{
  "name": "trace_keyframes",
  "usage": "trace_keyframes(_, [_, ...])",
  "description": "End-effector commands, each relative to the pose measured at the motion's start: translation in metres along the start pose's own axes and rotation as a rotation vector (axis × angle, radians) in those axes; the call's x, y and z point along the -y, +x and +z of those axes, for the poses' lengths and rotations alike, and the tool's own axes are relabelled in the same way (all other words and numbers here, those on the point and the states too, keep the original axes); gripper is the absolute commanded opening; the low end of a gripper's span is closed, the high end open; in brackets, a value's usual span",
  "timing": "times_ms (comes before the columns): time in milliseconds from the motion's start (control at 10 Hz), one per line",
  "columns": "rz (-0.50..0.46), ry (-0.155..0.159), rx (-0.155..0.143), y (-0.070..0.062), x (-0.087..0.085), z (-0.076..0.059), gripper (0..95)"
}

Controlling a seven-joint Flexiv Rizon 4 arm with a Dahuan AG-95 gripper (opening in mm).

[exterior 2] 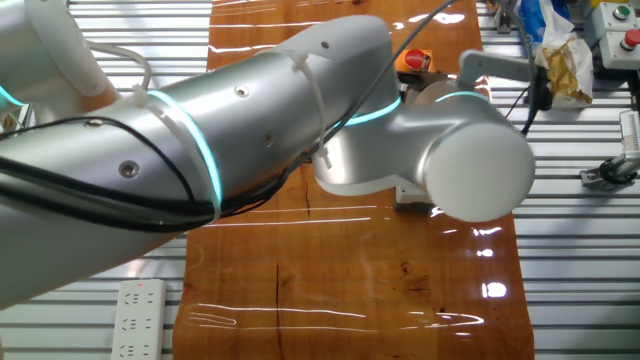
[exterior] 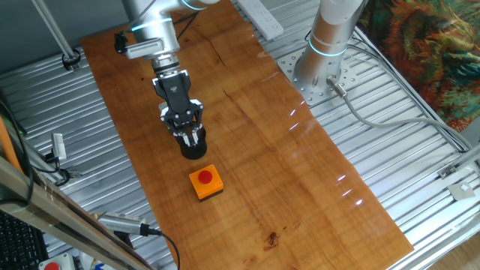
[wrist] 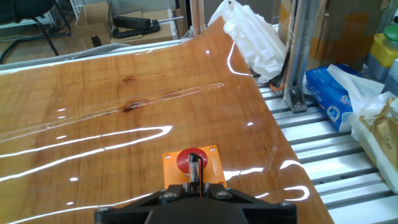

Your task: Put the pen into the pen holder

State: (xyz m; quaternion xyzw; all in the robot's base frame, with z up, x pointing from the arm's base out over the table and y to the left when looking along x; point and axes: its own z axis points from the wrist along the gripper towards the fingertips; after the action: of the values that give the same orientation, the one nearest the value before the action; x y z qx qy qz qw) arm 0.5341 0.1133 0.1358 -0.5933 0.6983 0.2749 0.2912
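Note:
In the one fixed view my gripper points down right over the pen holder, a small black cup on the wooden table. The fingertips are at its rim. In the hand view the gripper is shut on the pen, a thin dark stick with a lighter tip that pokes out between the jaws. The cup is hidden below the hand in that view. In the other fixed view the arm hides most of the gripper, the pen and the cup.
An orange box with a red button sits just in front of the cup and also shows in the hand view. A second arm's base stands at the table's right. A power strip lies at the far end.

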Motion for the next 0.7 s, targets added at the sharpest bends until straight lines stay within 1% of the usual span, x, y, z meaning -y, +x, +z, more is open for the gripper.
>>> trace_keyframes(100, [-0.006,0.002,0.006,0.004,-0.001,0.002,0.0])
trace_keyframes(400, [-0.027,0.008,0.009,0.013,-0.003,0.006,0.0])
trace_keyframes(700, [-0.034,0.012,0.01,0.02,-0.006,0.008,0.0])
